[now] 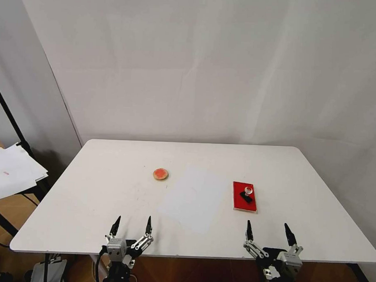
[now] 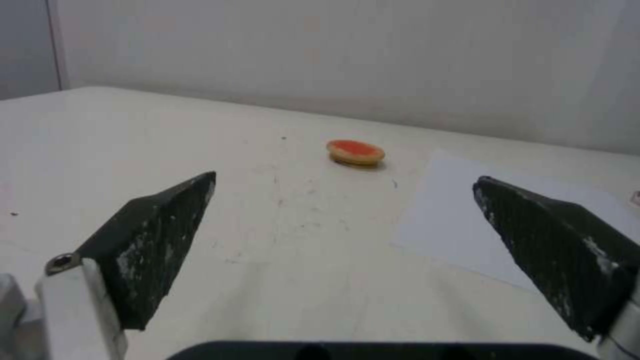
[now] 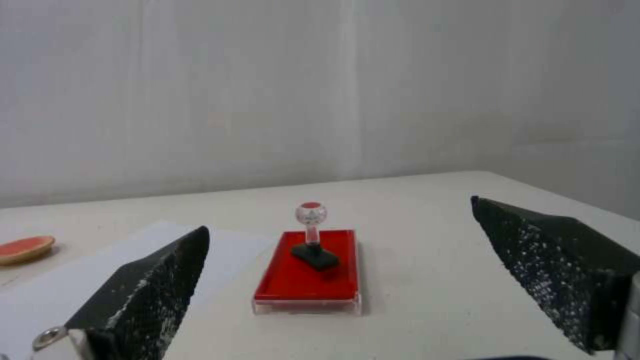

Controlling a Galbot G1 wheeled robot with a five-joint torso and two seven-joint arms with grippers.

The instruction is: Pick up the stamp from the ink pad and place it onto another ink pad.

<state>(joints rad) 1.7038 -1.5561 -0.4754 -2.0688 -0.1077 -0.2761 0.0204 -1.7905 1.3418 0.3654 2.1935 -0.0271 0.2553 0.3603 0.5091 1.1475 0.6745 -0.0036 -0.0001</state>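
Note:
The stamp (image 1: 247,193) (image 3: 311,234), black-based with a clear round knob, stands upright on the flat red rectangular ink pad (image 1: 244,201) (image 3: 301,281) at the table's right. The other ink pad (image 1: 161,173) (image 2: 355,151) (image 3: 23,249), a small round tan disc with a red-orange centre, lies left of the middle. My right gripper (image 1: 268,233) (image 3: 340,280) is open near the front edge, short of the red pad, holding nothing. My left gripper (image 1: 132,225) (image 2: 343,240) is open near the front edge, short of the round pad, holding nothing.
A white sheet of paper (image 1: 193,197) lies flat between the two pads. The white table (image 1: 92,187) ends in a rounded front edge just behind both grippers. Loose papers (image 1: 10,172) rest on a stand off the table's left side. A white backdrop hangs behind.

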